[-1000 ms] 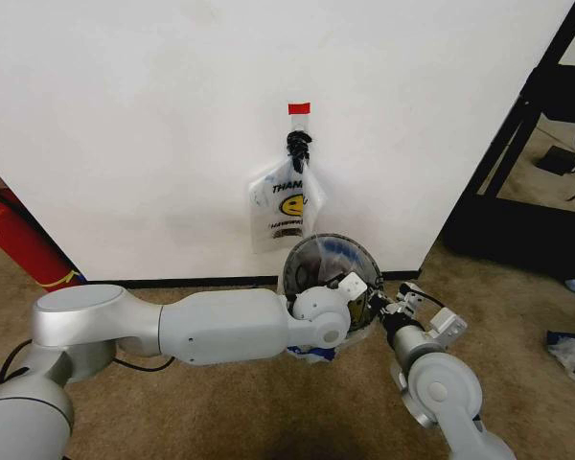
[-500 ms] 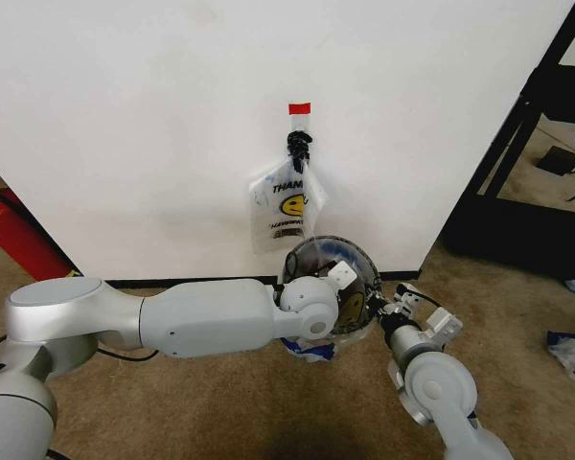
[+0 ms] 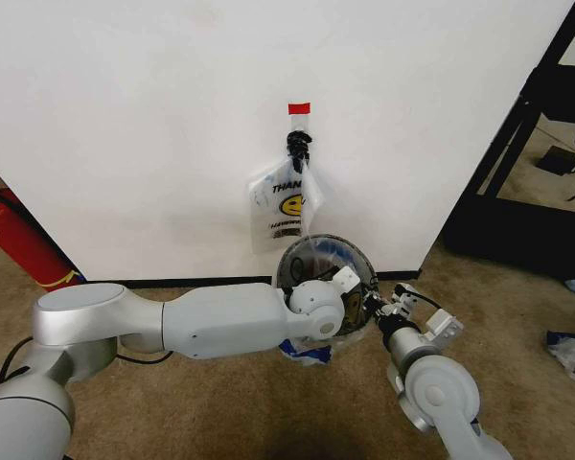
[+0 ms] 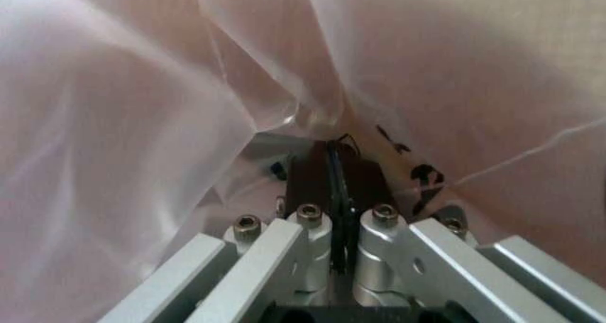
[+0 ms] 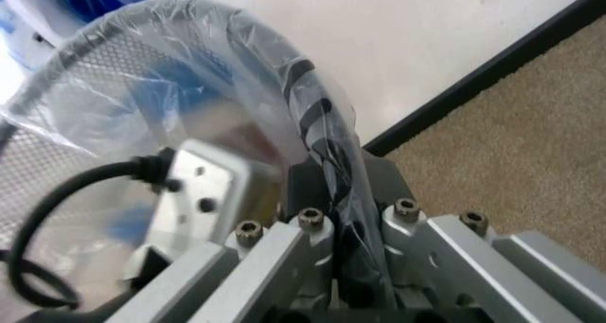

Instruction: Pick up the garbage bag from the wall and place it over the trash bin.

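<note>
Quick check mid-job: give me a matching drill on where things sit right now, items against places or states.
1. garbage bag
2. smiley bag
3. fire extinguisher
4. right gripper

A. on the floor at the far left, by the wall
B. hanging from the black hook
C. draped over the trash bin rim
D. shut on twisted plastic at the rim

Pairs: 1-C, 2-B, 3-A, 4-D

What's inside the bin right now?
The garbage bag lines the bin, with the left gripper shut on its plastic inside. The bin's bottom is covered.
</note>
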Controlling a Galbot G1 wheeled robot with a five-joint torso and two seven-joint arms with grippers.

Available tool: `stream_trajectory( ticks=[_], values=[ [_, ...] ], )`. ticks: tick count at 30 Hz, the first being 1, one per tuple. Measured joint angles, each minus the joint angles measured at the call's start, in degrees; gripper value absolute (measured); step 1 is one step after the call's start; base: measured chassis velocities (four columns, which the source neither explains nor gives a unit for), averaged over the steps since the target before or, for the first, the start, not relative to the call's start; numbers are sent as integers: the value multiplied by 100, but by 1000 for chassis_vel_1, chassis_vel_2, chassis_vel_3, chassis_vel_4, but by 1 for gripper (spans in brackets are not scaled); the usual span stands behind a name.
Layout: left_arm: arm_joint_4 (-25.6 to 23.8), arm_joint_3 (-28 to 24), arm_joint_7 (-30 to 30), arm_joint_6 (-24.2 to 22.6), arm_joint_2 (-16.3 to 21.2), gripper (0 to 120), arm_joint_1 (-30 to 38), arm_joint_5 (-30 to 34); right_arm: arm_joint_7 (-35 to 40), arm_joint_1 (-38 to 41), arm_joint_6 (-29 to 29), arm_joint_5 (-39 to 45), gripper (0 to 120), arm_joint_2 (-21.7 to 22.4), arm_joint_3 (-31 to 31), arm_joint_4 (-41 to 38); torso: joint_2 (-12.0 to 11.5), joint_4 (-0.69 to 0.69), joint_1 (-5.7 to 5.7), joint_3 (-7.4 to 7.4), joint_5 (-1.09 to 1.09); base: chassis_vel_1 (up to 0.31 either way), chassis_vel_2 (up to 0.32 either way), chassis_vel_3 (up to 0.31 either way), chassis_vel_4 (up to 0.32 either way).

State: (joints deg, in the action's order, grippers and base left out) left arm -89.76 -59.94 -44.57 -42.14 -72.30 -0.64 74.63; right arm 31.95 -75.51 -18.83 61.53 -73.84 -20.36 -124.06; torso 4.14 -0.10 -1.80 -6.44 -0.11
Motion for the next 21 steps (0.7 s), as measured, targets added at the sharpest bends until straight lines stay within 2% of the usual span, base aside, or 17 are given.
stream_trajectory(
  ticks=[4, 10, 14, 20, 21],
  values=[
    [26, 29, 20, 0, 15, 0, -65, -114, 3, -3, -2, 4, 0, 9, 5, -5, 0, 1, 0, 0, 0, 0, 0, 0, 0],
    [-743, 44, -142, 0, 455, 0, 126, 18, 4, 65, 11, 2, 0, 110, -61, 79, 0, 1, 0, 0, 0, 0, 0, 0, 0],
    [-1051, -28, -317, 1, 663, 0, 219, 142, 2, 125, 17, 9, 0, 139, -94, 117, 0, 1, 0, 0, 0, 0, 0, 0, 0],
    [-1075, -95, -369, 0, 795, 0, 291, 90, -2, 147, 24, 9, 0, 135, -84, 145, 0, 1, 0, 0, 0, 0, 0, 0, 0],
    [-982, -164, -289, 1, 818, 0, 289, -110, -4, 149, 26, 8, 0, 125, -70, 147, 0, 1, 0, 0, 0, 0, 0, 0, 0]
  ],
)
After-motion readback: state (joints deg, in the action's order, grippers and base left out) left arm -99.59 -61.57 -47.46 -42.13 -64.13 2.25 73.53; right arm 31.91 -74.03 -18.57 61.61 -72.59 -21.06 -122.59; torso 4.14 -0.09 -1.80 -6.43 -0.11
